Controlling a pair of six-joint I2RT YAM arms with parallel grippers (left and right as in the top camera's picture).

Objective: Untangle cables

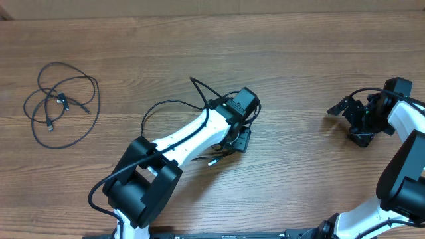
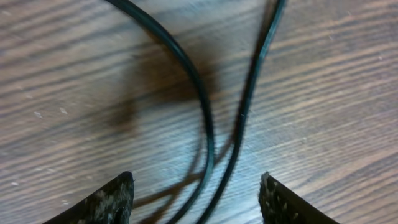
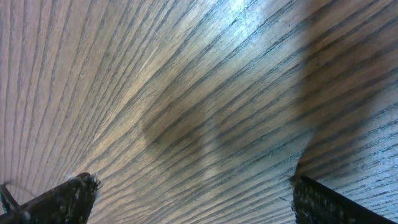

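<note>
A loose coil of thin black cables (image 1: 63, 103) with small plug ends lies at the far left of the table. Another thin black cable runs under my left gripper (image 1: 239, 141), and its pale plug end (image 1: 212, 161) lies just beside the arm. In the left wrist view two strands of this cable (image 2: 208, 124) lie on the wood and pass between the fingertips (image 2: 115, 199). That gripper (image 2: 196, 190) is open and neither finger touches the strands. My right gripper (image 1: 350, 123) is at the right, open, with only bare wood between its fingers (image 3: 193, 193).
The wooden table (image 1: 299, 60) runs across the whole view. The white left arm (image 1: 189, 136) reaches diagonally from the front edge to the middle. The right arm (image 1: 405, 166) comes in along the right edge.
</note>
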